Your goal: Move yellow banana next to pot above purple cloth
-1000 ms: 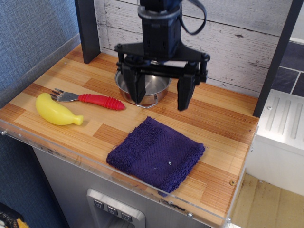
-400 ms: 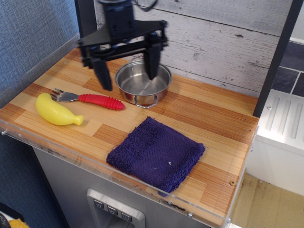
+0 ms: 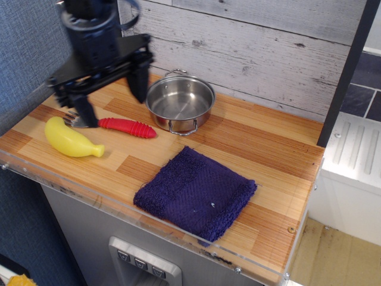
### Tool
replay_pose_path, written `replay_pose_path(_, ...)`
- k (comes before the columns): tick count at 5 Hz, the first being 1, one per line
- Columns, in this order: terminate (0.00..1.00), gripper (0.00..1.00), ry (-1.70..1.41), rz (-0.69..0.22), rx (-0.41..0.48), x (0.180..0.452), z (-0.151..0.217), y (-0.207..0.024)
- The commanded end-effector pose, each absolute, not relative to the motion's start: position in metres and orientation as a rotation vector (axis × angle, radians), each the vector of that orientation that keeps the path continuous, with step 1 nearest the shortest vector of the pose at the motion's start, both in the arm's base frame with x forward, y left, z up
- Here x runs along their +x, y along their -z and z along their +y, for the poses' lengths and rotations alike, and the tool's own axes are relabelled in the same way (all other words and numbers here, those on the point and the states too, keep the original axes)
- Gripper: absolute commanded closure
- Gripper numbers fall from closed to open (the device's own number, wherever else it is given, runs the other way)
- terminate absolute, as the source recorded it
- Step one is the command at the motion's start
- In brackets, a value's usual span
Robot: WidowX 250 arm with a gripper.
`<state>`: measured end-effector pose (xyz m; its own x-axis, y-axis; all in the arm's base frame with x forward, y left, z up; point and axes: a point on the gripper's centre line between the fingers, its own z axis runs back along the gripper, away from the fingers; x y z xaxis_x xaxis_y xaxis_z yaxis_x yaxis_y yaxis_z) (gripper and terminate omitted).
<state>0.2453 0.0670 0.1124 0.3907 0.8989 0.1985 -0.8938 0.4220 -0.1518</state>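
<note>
Gripper [image 3: 112, 84] hovers wide-fingered and empty above the red-handled fork [image 3: 116, 124], approaching the yellow banana [image 3: 71, 139]; next, apparently, descent and grasp, then carry toward the pot [image 3: 180, 103].

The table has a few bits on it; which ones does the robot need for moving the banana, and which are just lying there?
Needed for the job:
yellow banana
pot
purple cloth
gripper, open, above the fork's tines

Just lying about:
red-handled fork, beside the banana
</note>
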Motion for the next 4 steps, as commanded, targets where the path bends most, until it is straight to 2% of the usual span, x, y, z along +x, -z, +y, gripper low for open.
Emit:
replay_pose_path(1,0.00,0.00,-1.221,-0.299,0.019,0.247,0.101,-0.105)
replay_pose_path(3,0.00,0.00,-1.266,-0.328,0.068,0.246,0.123,-0.086)
replay_pose_path(4,0.00,0.00,-1.268,-0.306,0.076,0.244,0.130,-0.068)
